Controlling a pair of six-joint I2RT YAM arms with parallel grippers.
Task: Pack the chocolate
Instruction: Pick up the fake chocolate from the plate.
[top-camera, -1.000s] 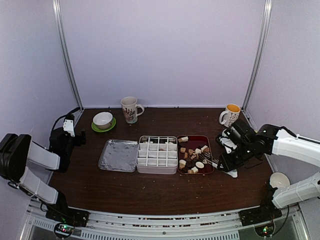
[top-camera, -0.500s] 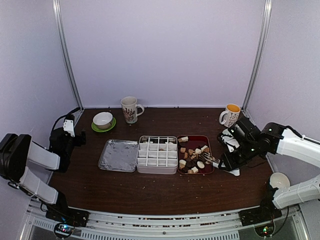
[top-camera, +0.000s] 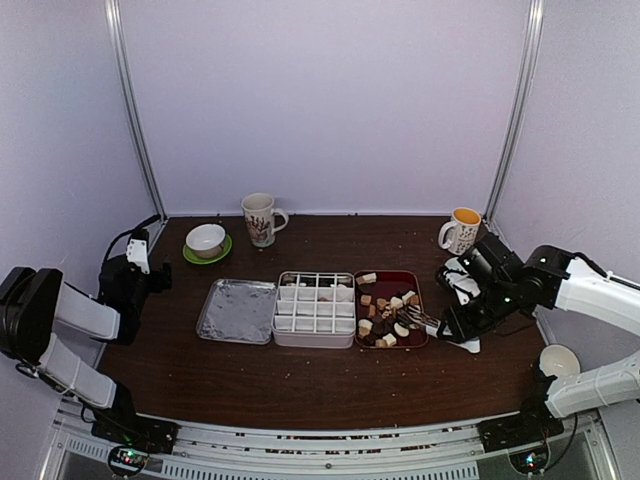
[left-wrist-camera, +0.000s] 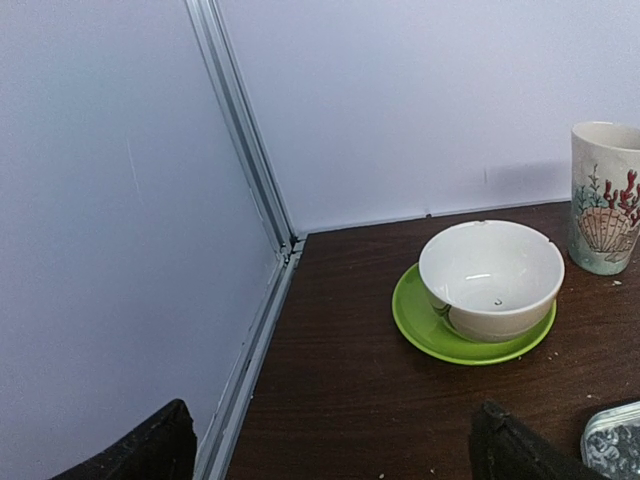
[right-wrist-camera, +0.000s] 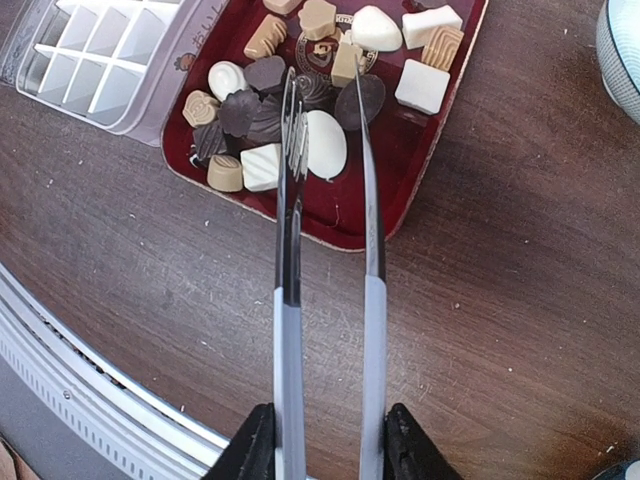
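The chocolate (top-camera: 388, 318) lies as several small dark, tan and white pieces in the dark red tray (top-camera: 421, 296). Left of the tray stands a white divided box (top-camera: 315, 308). My right gripper (top-camera: 457, 328) (right-wrist-camera: 325, 440) is shut on the handles of metal tongs (right-wrist-camera: 290, 250). The tong tips reach over the tray's near end, straddling a white oval piece (right-wrist-camera: 328, 145) with a gap on either side. My left gripper (top-camera: 142, 265) (left-wrist-camera: 335, 450) stands open at the far left, nothing between its fingers.
A foil lid (top-camera: 238, 310) lies left of the box. A white bowl on a green saucer (left-wrist-camera: 480, 325) and a patterned mug (top-camera: 260, 218) stand at the back left. A yellow-filled mug (top-camera: 461, 230) is at the back right, and a small white bowl (top-camera: 558, 358) at the right edge.
My right arm has barely moved, with the tong tips staying over the tray's near end. The left arm has not moved.
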